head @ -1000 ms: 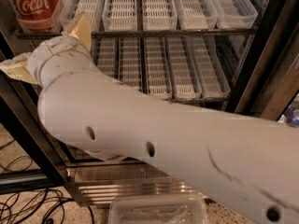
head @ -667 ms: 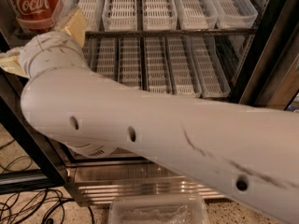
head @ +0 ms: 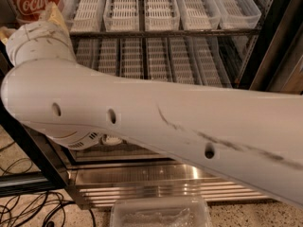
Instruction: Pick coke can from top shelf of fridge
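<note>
So here's where we're at: the red aluminium coke can with white script [head: 29, 1] stands upright, long axis vertical, at the far left of the fridge's dark metal top shelf [head: 189, 32]. Its upper part is cut off by the frame. The tool [head: 45, 22], on the end of the big white arm [head: 156, 122], sits just below the can, its fingers spread to either side of it. We can't tell whether it's touching yet. The translucent white slotted lane trays [head: 156, 6] to the right show nothing in them. On the floor, 1 clear plastic tub [head: 161, 214], contents unclear.
</note>
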Available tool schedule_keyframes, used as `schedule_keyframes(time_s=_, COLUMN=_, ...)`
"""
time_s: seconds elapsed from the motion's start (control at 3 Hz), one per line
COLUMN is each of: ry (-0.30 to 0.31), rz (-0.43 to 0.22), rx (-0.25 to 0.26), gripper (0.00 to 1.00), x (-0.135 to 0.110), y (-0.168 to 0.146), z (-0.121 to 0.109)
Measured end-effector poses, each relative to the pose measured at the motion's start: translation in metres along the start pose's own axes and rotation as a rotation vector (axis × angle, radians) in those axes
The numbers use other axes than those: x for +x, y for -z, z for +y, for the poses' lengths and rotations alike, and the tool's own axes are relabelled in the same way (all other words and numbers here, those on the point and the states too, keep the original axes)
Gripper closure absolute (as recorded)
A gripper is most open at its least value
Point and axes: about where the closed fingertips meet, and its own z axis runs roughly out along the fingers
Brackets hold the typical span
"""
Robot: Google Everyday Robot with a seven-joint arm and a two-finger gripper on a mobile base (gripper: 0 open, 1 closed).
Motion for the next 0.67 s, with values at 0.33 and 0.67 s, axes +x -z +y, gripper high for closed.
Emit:
schedule_keyframes(time_s=0.33, ry=0.0, rz=0.0, rx=0.0, gripper=0.29, x=-0.0001, y=-0.0001, z=0.0001)
schedule_keyframes(time_s=0.67, ry=-0.01, rz=-0.019, rx=-0.009, gripper=0.24, x=-0.0068, y=-0.0034, z=0.0054)
